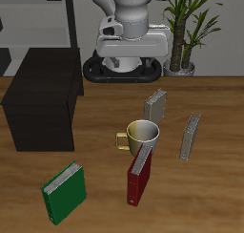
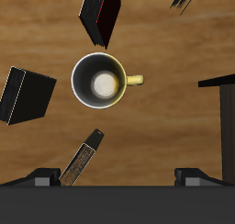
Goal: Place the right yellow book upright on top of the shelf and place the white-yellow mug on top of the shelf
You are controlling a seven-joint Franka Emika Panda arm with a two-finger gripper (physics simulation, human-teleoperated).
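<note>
So the right yellow book (image 1: pixel 155 107) is standing on the table way below the hand. In the wrist view it sits out beyond one of the two fingers (image 2: pixel 37 178), so it's off-centre under the gripper (image 2: pixel 117 179). The jaws are spread wide with nothing in them, and the hand is hanging high up, well clear of everything. The white-yellow mug (image 2: pixel 99 81) is the next thing out from the hand past the other tan-grey book, upright, yellow handle sticking out toward the shelf (image 2: pixel 220 117), which is off to the side beyond the other finger. The right yellow book stands apart on the mug's far side from the shelf. The dark red book (image 1: pixel 139 175) is just past the mug, and the green book (image 1: pixel 64 192) is farthest from the hand. Can't make out any print on the covers at this size.
</note>
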